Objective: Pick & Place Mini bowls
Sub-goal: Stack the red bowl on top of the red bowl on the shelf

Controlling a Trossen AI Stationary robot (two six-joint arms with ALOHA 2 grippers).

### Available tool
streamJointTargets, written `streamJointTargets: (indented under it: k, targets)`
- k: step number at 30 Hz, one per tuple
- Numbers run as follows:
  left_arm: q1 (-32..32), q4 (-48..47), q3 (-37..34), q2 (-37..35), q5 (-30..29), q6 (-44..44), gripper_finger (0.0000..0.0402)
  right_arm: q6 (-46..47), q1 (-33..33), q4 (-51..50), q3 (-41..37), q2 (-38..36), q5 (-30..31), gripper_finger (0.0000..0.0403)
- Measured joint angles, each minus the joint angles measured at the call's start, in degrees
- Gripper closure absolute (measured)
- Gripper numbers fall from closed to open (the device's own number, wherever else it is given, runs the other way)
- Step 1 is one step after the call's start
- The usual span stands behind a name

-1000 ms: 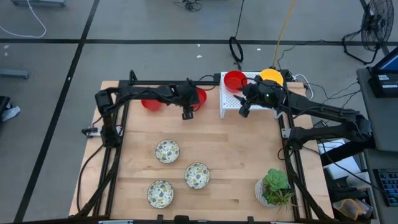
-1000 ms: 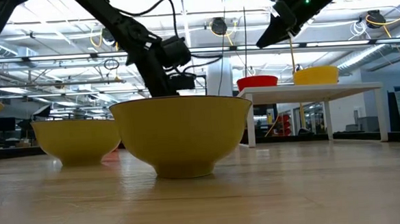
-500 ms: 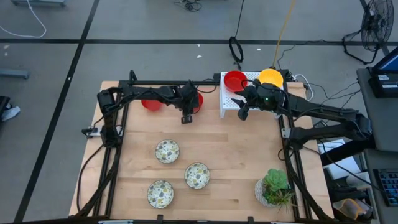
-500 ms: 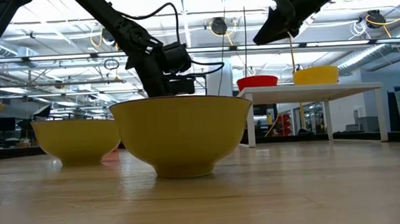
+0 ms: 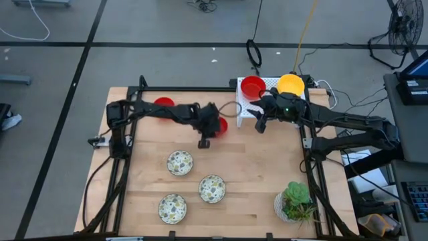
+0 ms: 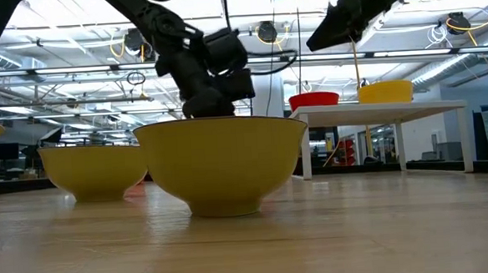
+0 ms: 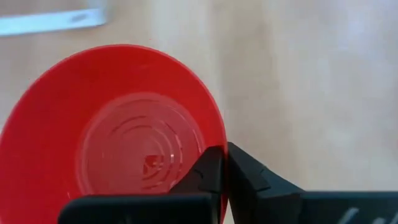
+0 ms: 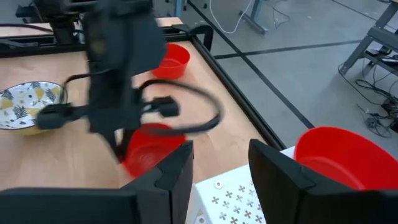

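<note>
A red mini bowl (image 5: 221,125) is near the table's far middle, with my left gripper (image 7: 224,157) shut on its rim. A second red bowl (image 5: 164,102) rests on the table at the far left. Another red bowl (image 5: 253,86) and a yellow one (image 5: 291,83) sit on the white perforated rack (image 5: 246,112). Three speckled bowls (image 5: 179,162), (image 5: 212,188), (image 5: 172,208) stand upright near the table's middle and front. My right gripper (image 8: 221,155) hangs open above the rack's near left corner, holding nothing. My left gripper pinches the red bowl's rim (image 7: 219,142) on the side toward the table's left. One finger (image 7: 208,171) is inside the bowl and the other (image 7: 249,177) outside. The fingers come from above, slanting down from the left. I cannot tell if the bowl is clear of the table.
A white pot with a green plant (image 5: 294,201) stands at the near right corner. Bare wood lies between the speckled bowls and the rack. In the low view a speckled bowl's yellow outside (image 6: 220,163) fills the foreground and hides the held bowl.
My left gripper has moved toward the table's near edge and a little to the right. The red bowl has moved with it, from beside the rack's far left to a spot nearer the table's middle. My right gripper has edged slightly toward the table's near edge.
</note>
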Motion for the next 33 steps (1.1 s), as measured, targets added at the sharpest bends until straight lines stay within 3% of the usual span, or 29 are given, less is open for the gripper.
streamJointTargets:
  k: [14, 24, 27, 33]
  targets:
    - [-10.5, 1.2, 0.0, 0.0, -4.5, -8.6, 0.0381, 3.5, 3.4, 0.0, 0.0, 3.2, 0.0, 0.0261]
    - [-13.0, 3.1, -0.1, 0.1, -9.0, -16.4, 0.0377, 3.1, 6.9, 0.0, 0.0, 5.6, 0.0, 0.0261]
    - [-13.0, 3.1, -0.1, 0.1, -9.0, -18.9, 0.0356, 3.0, 7.5, 0.0, 0.0, 5.6, 0.0, 0.0261]
    - [-13.0, 3.2, -0.1, 0.1, -8.7, -22.3, 0.0276, 3.0, 8.2, -0.1, 0.0, 5.6, 0.0, 0.0261]
